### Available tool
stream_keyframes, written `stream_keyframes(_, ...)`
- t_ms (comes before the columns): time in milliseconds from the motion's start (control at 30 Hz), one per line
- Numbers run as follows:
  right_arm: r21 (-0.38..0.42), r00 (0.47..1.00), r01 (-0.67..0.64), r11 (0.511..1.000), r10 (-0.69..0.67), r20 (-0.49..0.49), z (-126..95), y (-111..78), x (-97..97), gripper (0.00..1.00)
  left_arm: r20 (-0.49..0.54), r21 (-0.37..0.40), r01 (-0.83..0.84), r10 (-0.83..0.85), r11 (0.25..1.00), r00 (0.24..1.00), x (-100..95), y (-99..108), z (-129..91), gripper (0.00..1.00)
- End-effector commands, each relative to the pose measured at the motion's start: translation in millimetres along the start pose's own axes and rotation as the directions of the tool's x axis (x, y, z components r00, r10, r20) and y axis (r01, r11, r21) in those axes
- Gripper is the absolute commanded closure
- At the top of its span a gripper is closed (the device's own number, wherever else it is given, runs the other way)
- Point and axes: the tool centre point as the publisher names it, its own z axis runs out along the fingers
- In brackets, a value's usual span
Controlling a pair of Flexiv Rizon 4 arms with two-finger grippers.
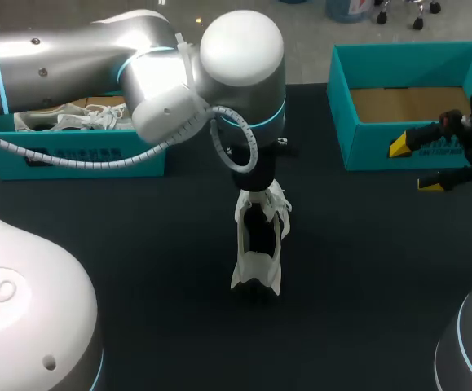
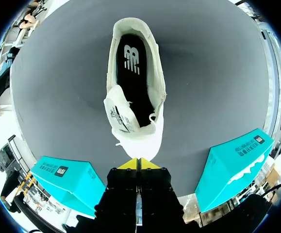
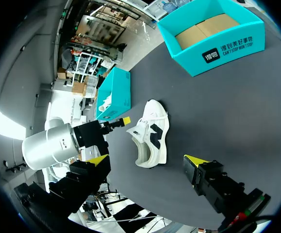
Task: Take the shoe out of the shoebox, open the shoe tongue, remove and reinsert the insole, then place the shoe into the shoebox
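Our left gripper [image 2: 138, 164] is hanging with tips pressed together, pinching nothing visible, just beside the toe of the shoe [image 1: 260, 236]; the shoe is resting on the dark table [image 1: 366, 269], its long axis running straight away from those tips, heel farthest. Our right gripper [image 1: 416, 165] is standing spread beside the shoebox [image 1: 415, 102], well apart; we are judging the left arm nearer.

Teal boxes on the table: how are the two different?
The left box holds a white shoe; the right box shows only its brown floor. The left box is partly hidden by the left arm; the right box is nearly all visible. Both are teal and open-topped.
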Motion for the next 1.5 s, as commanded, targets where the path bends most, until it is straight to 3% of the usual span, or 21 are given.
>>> stream_keyframes(33,-0.001,1.000,-0.002,1.000,0.002,0.003,0,-0.4,-0.1,0.00,0.004,0.022,0.007,-0.007,1.000,1.000,6.7,-6,12,1.00)
stream_keyframes(467,-0.001,1.000,-0.002,1.000,0.002,0.003,0,-0.4,-0.1,0.00,-0.003,0.078,0.033,-0.032,0.996,0.999,19.2,-31,28,1.00)
stream_keyframes(867,-0.001,1.000,-0.002,1.000,0.002,0.003,0,-0.4,-0.1,0.00,-0.007,0.095,0.022,-0.021,0.995,1.000,21.3,-51,18,1.00)
stream_keyframes(1100,-0.001,1.000,-0.002,1.000,0.002,0.003,0,-0.4,-0.1,0.00,-0.009,0.040,0.018,-0.018,0.999,1.000,18.2,-40,-7,1.00)
stream_keyframes(1300,-0.001,1.000,-0.002,1.000,0.002,0.003,0,-0.4,-0.1,0.00,0.036,0.013,0.017,-0.017,1.000,0.999,2.5,-18,-3,1.00)
stream_keyframes(1500,-0.001,1.000,-0.002,1.000,0.002,0.003,0,-0.4,-0.1,0.00,0.058,0.027,-0.004,0.002,1.000,0.998,-10.3,-16,7,1.00)
